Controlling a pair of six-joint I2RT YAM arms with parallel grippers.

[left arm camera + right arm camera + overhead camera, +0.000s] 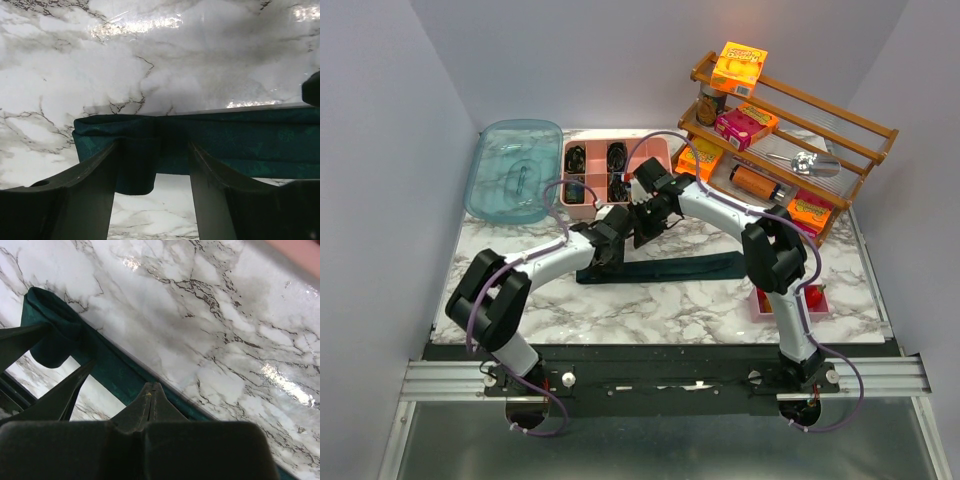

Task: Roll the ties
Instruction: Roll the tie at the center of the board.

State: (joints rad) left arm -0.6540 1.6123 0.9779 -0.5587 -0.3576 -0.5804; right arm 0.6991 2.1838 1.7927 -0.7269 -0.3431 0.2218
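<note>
The tie (670, 270) lies stretched on the marble bench (620, 312), its folded end between the parted fingers of the left claw (155, 150); the right claw (151, 389) is clenched, its tip at the tie's edge.

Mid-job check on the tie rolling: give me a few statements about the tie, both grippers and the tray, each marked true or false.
1. The tie lies stretched out on the table. True.
2. The left gripper is shut on the tie. False: its jaws stand open, one on either side of the tie's folded end.
3. The right gripper is shut. True.
4. The pink tray is empty. False: dark coils sit in its compartments.
</note>
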